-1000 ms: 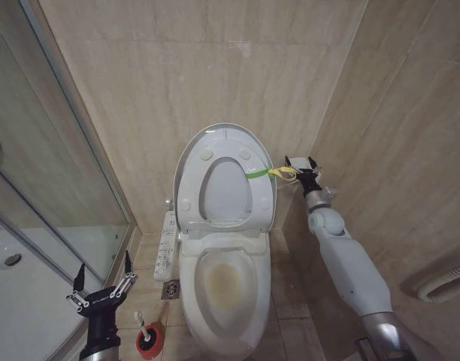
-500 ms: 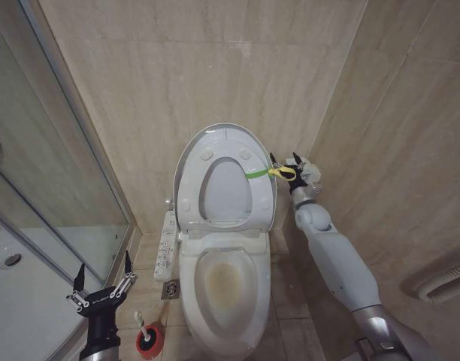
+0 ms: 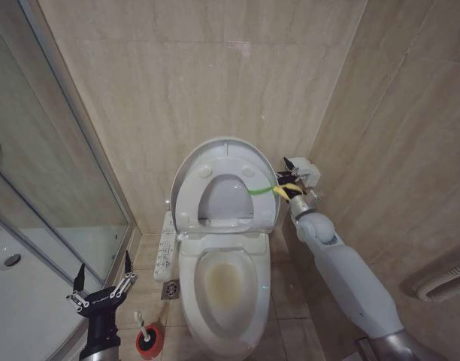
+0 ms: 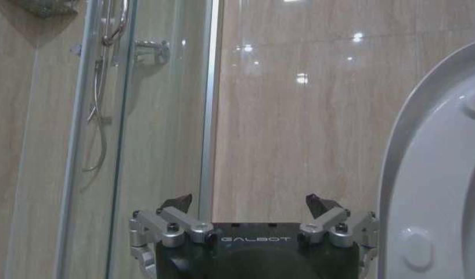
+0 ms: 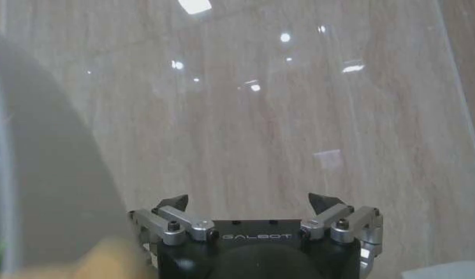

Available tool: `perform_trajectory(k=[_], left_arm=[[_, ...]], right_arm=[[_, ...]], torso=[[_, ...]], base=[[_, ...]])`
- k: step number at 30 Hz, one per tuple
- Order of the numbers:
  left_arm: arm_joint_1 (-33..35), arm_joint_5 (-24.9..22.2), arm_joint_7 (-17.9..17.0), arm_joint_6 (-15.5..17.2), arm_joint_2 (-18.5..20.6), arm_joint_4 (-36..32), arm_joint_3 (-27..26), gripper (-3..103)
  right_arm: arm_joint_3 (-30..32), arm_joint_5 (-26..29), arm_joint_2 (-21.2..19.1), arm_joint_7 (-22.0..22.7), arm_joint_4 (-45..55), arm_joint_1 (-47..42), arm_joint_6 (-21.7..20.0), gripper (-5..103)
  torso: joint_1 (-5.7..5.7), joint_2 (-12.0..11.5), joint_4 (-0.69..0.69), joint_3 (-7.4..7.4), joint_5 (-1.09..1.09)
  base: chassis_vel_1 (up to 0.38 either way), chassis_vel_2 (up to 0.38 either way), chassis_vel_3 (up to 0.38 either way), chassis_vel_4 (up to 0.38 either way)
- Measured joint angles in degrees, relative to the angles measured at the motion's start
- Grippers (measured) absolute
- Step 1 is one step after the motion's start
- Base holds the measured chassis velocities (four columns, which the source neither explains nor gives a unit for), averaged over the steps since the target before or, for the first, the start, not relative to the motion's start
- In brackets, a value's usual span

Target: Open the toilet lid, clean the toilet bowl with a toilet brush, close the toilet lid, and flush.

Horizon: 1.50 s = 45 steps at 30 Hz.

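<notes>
A: Since the earlier frames, we see the lid [image 3: 215, 159] tipped forward off the wall, the seat with it; the bowl [image 3: 227, 287] lies open, unbrushed. We judge it a slip, not a planned closing.

B: Arms? We find the right gripper [image 3: 293, 180] beside the lid's edge at the yellow-green loop [image 3: 284, 185], fingers spread. The left gripper [image 3: 102, 286] hangs low, fingers apart, above the brush [image 3: 143, 329] in its red holder [image 3: 149, 341].

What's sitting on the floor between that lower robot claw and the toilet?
In the head view, the red-cupped toilet brush stands on the floor between the open left end effector and the toilet bowl; a floor drain lies there too.
</notes>
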Motion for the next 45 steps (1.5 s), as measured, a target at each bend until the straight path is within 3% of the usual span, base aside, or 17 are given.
perform_trajectory(k=[10, 27, 39, 45], left_arm=[[0.0, 0.0, 0.0, 0.0, 0.0, 0.0, 0.01, 99], [0.0, 0.0, 0.0, 0.0, 0.0, 0.0, 0.01, 99], [0.0, 0.0, 0.0, 0.0, 0.0, 0.0, 0.01, 99], [0.0, 0.0, 0.0, 0.0, 0.0, 0.0, 0.01, 99]], right_arm=[[4.7, 1.54, -2.68, -0.32, 8.25, -10.58, -0.52, 100], [14.63, 1.04, -1.31, 0.26, 18.84, -26.92, -0.54, 100], [20.17, -3.01, 0.0, 9.95, 21.36, -31.46, -4.63, 100], [22.69, -3.52, -0.13, 11.65, 22.33, -33.7, -5.33, 100]], torso=[[0.0, 0.0, -0.03, 0.0, 0.01], [0.0, 0.0, -0.03, 0.0, -0.01], [0.0, 0.0, -0.03, 0.0, -0.01], [0.0, 0.0, -0.03, 0.0, -0.01]], base=[[0.0, 0.0, 0.0, 0.0], [0.0, 0.0, 0.0, 0.0], [0.0, 0.0, 0.0, 0.0], [0.0, 0.0, 0.0, 0.0]])
